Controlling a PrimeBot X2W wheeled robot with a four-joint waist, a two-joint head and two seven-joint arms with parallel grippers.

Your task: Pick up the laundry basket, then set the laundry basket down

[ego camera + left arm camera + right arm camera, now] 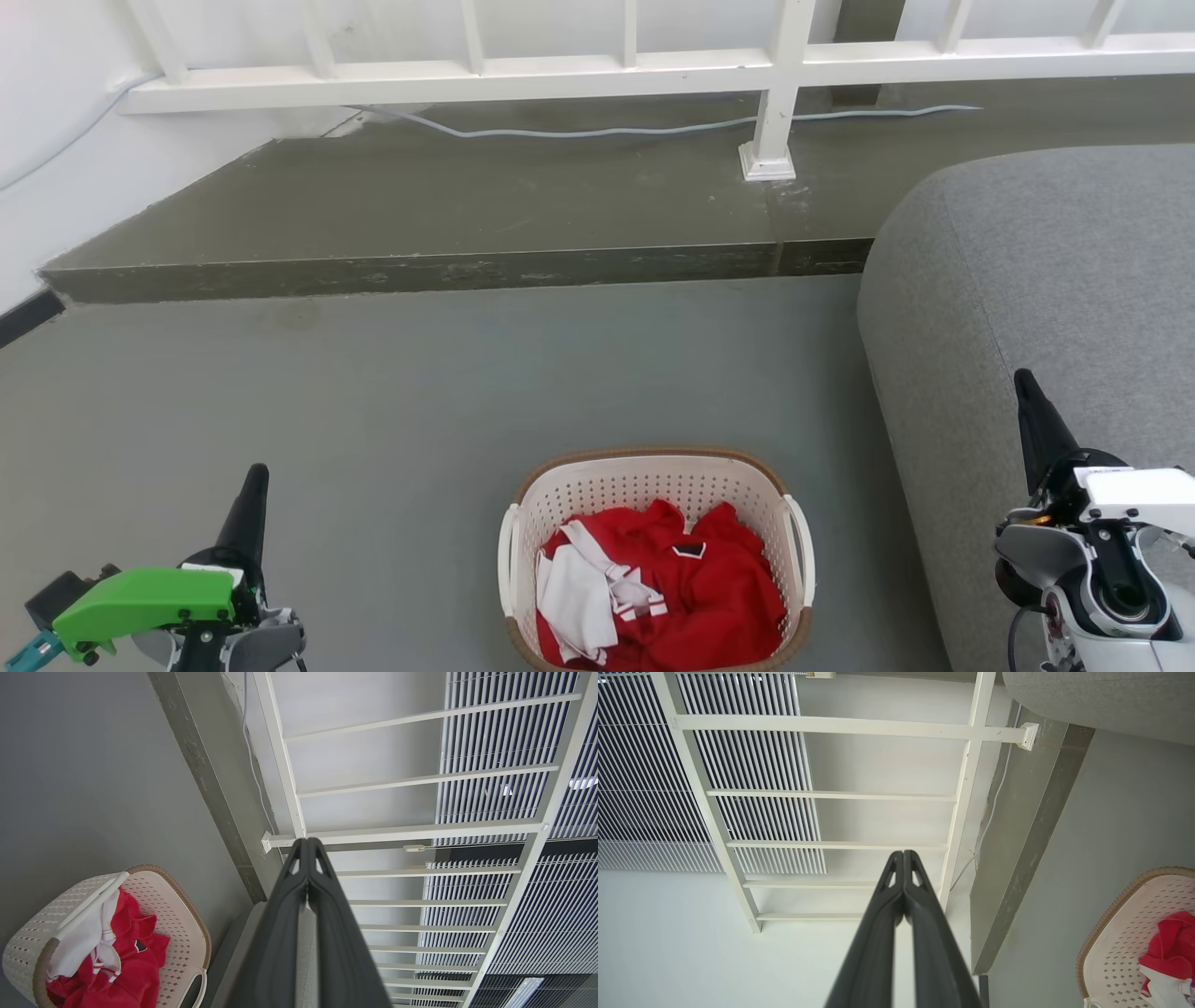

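Down on the plain grey floor (373,392), one rounded cream-white plastic laundry basket (653,485) with many little holes and a brown woven-look rim was seen standing upright, low in the middle of the head view. Two white handles were counted on it: a left handle (509,560) and a right handle (801,551). One heap of red clothing (709,588) and some white cloth (574,597) were piled inside.

Two grippers were counted, both well apart from the basket. The left gripper (252,485) was placed to the basket's left, its two long dark fingers pressed together with nothing between them. The right gripper (1027,387) was placed to the basket's right, in front of one big grey fabric sofa (1055,280). Its two fingers were pressed together too, with nothing held. One white railing (607,70) was seen behind, on one raised step (420,205).
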